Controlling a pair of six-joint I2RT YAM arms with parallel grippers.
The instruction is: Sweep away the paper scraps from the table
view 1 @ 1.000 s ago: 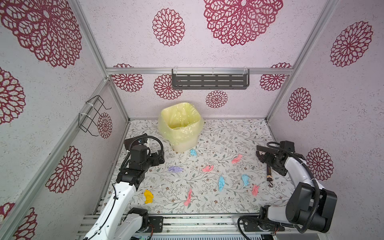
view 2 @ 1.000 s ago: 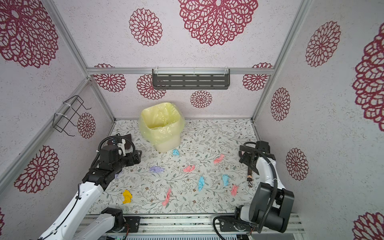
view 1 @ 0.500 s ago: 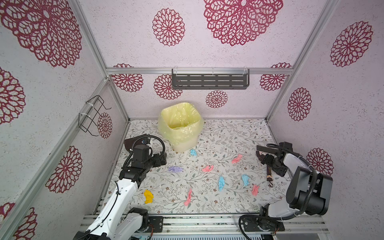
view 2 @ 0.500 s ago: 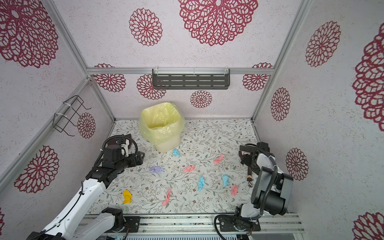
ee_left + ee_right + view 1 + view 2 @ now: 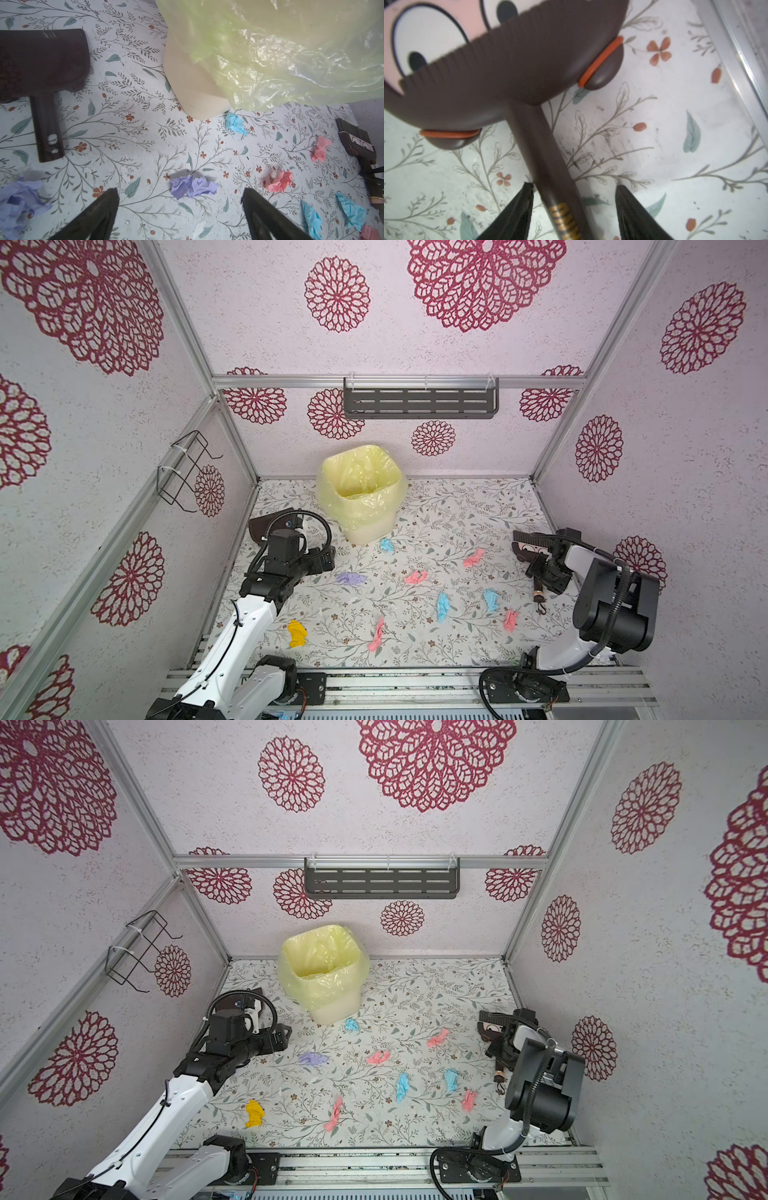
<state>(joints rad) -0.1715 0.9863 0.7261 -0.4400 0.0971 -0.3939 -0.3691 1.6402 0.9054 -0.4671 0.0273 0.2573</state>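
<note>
Straddling the handle of the brush [image 5: 546,158], the right gripper [image 5: 574,188] stands half narrowed: one finger [image 5: 519,207] touches the handle while the opposite one sits clear of it, so nothing is clamped. The brush lies on the table [image 5: 457,506], well to the right of the bin [image 5: 365,506] with its yellow bag. The left gripper [image 5: 180,194] hangs wide and empty just left of the bin, with the dustpan [image 5: 41,62] lying on that same side. The paper scraps [image 5: 415,577] lie scattered over the table on the robot's side of the bin: a light blue scrap [image 5: 387,544] just beside its base, a lilac scrap [image 5: 350,578], pink ones, and a yellow scrap [image 5: 297,632].
</note>
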